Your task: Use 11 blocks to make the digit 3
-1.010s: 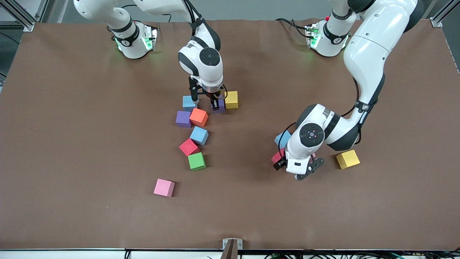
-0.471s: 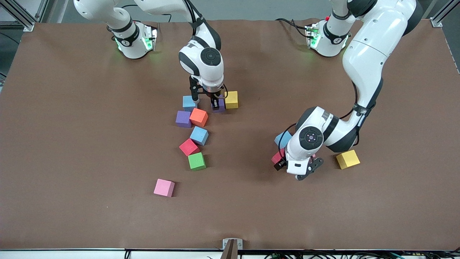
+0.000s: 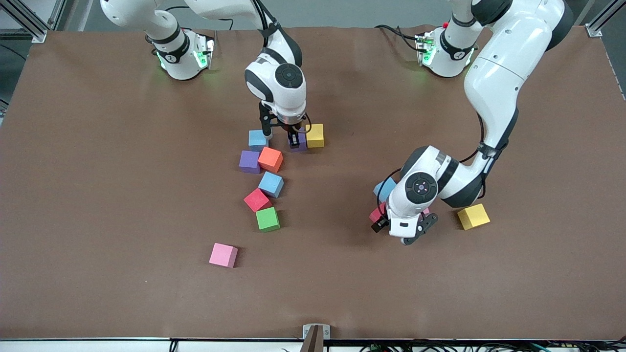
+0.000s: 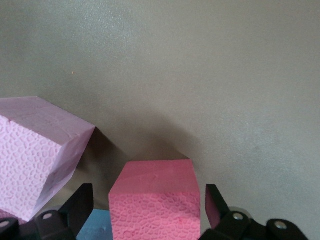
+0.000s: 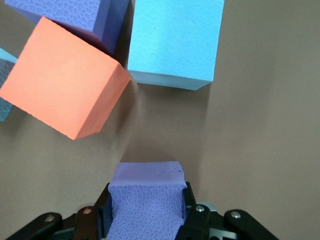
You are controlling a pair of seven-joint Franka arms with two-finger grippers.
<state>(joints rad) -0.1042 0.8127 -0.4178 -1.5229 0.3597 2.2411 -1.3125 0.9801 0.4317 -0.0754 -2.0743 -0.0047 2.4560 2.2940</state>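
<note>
Purple block (image 5: 146, 200) clamped in right pincer (image 3: 292, 140).

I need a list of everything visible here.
blue blocks: 3, blue, two clustered mid-table, one by left gripper
purple blocks: 2, purple, cluster; right gripper
yellow blocks: 2, yellow, cluster; toward left arm's end
red blocks: 2, red, cluster; between left gripper's fingers
pink blocks: 2, pink, alone nearest camera; by left gripper
orange block: 1, orange, cluster
green block: 1, green, cluster
table: 1, brown
right gripper: 1, shut on purple block
left gripper: 1, open around red block
</note>
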